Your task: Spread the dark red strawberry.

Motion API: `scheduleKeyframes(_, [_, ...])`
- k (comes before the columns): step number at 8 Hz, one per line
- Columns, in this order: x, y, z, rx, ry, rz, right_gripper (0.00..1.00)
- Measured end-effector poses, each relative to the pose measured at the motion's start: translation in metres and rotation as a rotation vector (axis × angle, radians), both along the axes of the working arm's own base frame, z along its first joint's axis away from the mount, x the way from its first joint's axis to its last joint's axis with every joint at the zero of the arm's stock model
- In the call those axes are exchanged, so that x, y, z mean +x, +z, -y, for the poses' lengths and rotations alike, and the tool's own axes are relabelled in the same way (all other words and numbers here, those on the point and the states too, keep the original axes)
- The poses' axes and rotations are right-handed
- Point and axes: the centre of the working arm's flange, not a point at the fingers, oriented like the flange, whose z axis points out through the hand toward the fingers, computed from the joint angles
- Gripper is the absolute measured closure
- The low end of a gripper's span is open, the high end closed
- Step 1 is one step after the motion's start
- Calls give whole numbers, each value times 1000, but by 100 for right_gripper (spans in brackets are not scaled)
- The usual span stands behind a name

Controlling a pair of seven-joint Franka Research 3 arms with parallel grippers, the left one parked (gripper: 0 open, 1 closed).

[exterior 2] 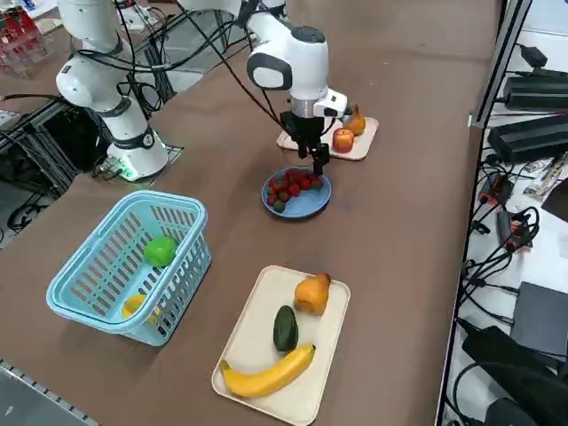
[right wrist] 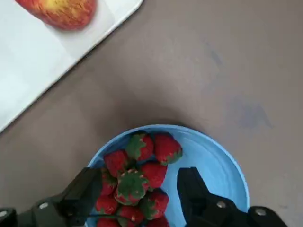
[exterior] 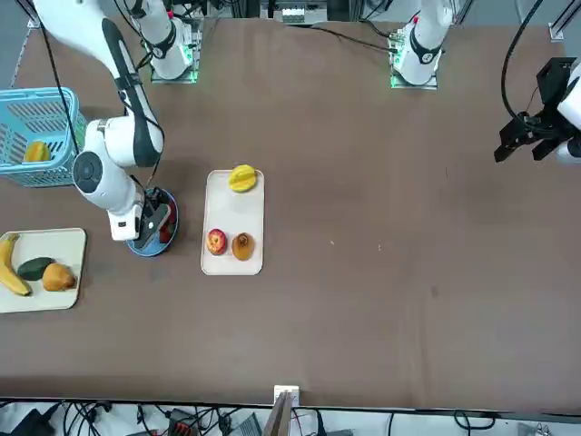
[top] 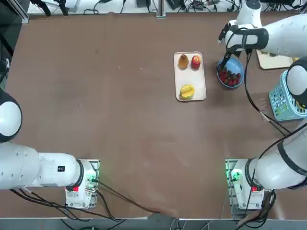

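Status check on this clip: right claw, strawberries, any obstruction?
Right claw open, low over the blue bowl. Strawberries piled in bowl, none gripped. Nothing in the way; tray with apple sits beside, apart.

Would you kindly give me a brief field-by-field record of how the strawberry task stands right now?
target: dark red strawberries, piled together
container: blue bowl on the table, beside the white tray
right gripper: open, fingers down in the bowl, straddling the pile
tray contents: apple, a brown pear-like fruit, a yellow fruit
progress: strawberries not yet spread
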Motion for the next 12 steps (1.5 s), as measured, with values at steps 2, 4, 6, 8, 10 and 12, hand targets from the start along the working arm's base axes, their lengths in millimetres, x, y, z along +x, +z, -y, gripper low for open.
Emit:
scheduleKeyframes(2, [-14, -18, 2, -1, 1, 2, 4])
scheduleKeyframes(4, [-21, -25, 3, -3, 1, -15, 8])
scheduleKeyframes(6, [-21, -25, 3, -3, 0, -17, 15])
scheduleKeyframes(8, [-22, -26, 3, -4, 0, -19, 22])
scheduleKeyframes(10, [-22, -27, 4, -4, -2, -21, 25])
scheduleKeyframes(12, [-22, -27, 6, -4, -3, -22, 33])
